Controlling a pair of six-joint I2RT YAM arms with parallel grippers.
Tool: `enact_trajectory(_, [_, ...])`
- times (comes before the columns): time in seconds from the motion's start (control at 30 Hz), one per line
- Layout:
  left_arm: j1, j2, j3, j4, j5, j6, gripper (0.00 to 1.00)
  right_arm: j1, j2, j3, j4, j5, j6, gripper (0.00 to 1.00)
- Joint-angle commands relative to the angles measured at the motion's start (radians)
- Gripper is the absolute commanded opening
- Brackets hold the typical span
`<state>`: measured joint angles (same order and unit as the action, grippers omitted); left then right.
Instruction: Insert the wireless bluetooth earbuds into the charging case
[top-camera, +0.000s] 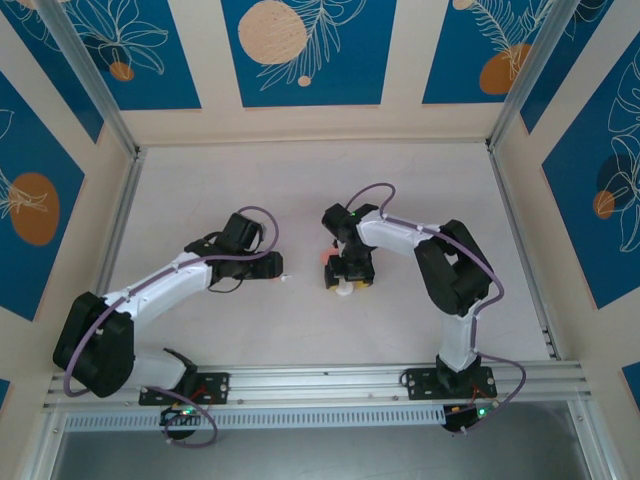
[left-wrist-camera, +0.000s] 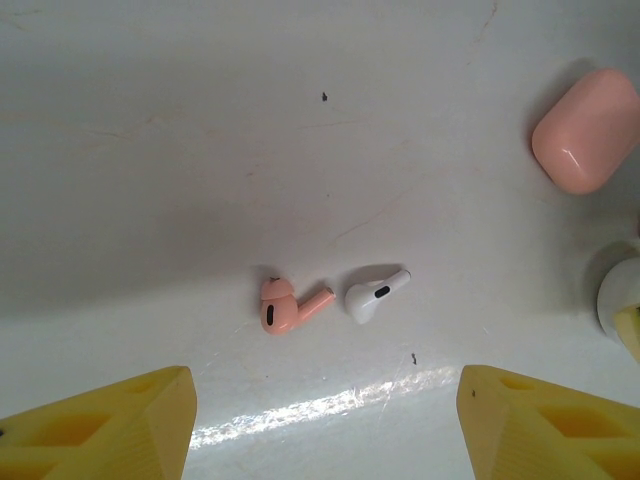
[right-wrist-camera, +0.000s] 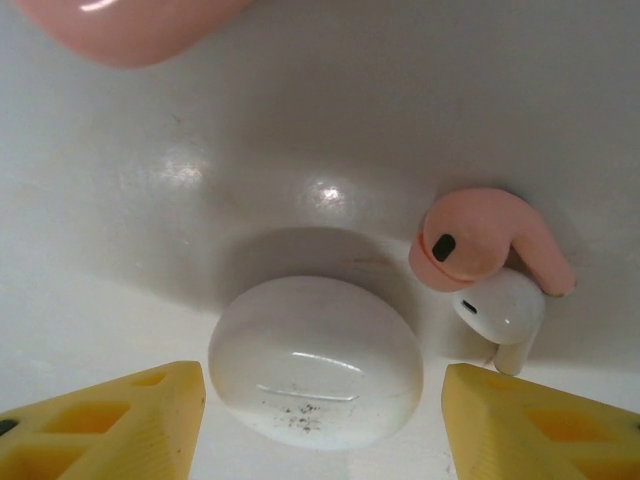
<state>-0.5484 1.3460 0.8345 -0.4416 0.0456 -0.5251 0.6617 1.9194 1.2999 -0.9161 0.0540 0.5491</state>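
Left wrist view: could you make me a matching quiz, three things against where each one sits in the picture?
Things:
1. pink earbud
2. white earbud
3. pink charging case

Places:
A. top right corner
B. near the centre, right one of the two lying side by side
C. near the centre, left one of the two

Pairs: 1-C, 2-B, 3-A

You had the charging case (right-wrist-camera: 130, 25) at the upper right, and the white disc (left-wrist-camera: 615, 295) clipped at the right edge.
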Motion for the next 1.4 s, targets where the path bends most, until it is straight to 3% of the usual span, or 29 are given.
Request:
enact_trajectory(0.0, [-0.007, 0.015, 0.021, 0.009, 0.020, -0.009, 0.69, 0.015, 0.021, 0.029, -0.033, 0.018, -0.011, 0.63])
enact_trajectory(0.4, [-0.006, 0.019, 0.017, 0.009, 0.028, -0.009, 0.69, 0.035, 0.064, 0.034, -0.011, 0.041, -0.009, 0.59])
enact_trajectory(0.57, [-0.007, 0.019, 0.018, 0.010, 0.031, -0.005, 0.69, 0.036, 0.071, 0.026, 0.006, 0.049, -0.003, 0.49])
enact_trajectory(0.8, [-0.007, -0.017, 0.022, 0.039, 0.045, 0.031, 0.66, 0.034, -0.035, -0.005, 0.044, 0.052, 0.028, 0.46])
enact_trajectory(1.1, [-0.010, -0.168, -0.068, 0.348, 0.135, 0.287, 0.63, -0.055, -0.421, -0.205, 0.382, -0.143, 0.161, 0.46])
enact_trajectory(1.37, [-0.038, -0.227, -0.261, 0.878, 0.309, 0.383, 0.58, -0.108, -0.656, -0.378, 0.718, -0.268, 0.281, 0.46])
